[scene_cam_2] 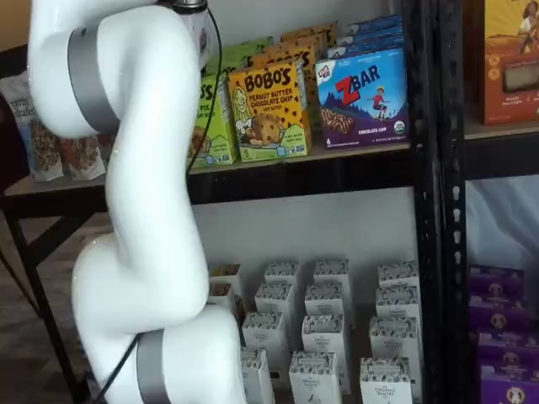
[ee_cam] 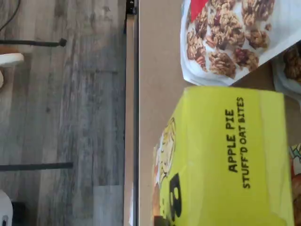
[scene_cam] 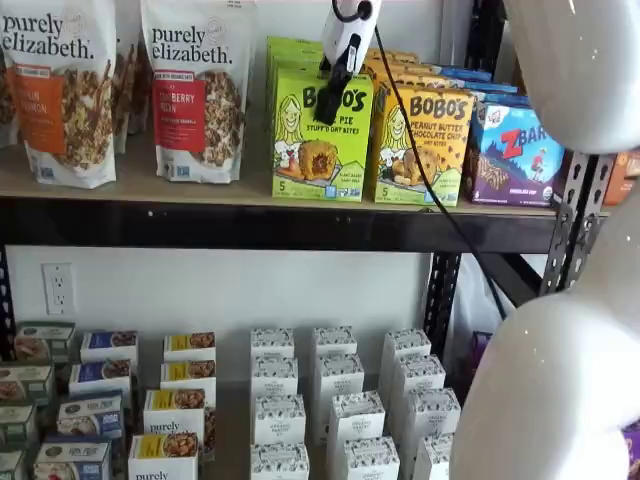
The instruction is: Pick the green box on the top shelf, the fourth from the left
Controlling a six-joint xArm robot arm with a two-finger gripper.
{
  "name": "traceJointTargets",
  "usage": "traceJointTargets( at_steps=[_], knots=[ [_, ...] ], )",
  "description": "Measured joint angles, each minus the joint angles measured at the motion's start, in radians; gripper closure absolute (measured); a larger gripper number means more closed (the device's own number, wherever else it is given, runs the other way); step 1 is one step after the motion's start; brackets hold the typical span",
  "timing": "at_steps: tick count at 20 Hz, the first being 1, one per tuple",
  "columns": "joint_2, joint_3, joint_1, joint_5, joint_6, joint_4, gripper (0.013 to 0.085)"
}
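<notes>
The green box point(scene_cam: 321, 135) stands upright at the front of the top shelf point(scene_cam: 250, 190), with identical green boxes behind it. It also shows in a shelf view point(scene_cam_2: 215, 118), partly hidden by the arm. The wrist view shows its lime top panel point(ee_cam: 225, 155) from close above, reading "Apple Pie Stuff'd Oat Bites". My gripper point(scene_cam: 334, 85) hangs from above with its black fingers in front of the box's upper edge. The fingers show as one dark shape with no plain gap and hold nothing that I can see.
An orange-yellow Bobo's box point(scene_cam: 420, 145) and a blue ZBar box point(scene_cam: 520, 155) stand right of the green box. Granola bags point(scene_cam: 200, 90) stand to its left; one shows in the wrist view point(ee_cam: 230, 37). The white arm point(scene_cam_2: 143, 210) fills the foreground. Small boxes point(scene_cam: 335, 410) fill the lower shelf.
</notes>
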Motion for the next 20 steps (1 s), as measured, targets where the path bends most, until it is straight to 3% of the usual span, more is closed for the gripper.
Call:
traceJointTargets(
  at_steps=[17, 20],
  knots=[
    [-0.008, 0.013, -0.002, -0.012, -0.003, -0.001, 0.053],
    [-0.009, 0.013, -0.006, -0.01, -0.006, 0.008, 0.061]
  ],
)
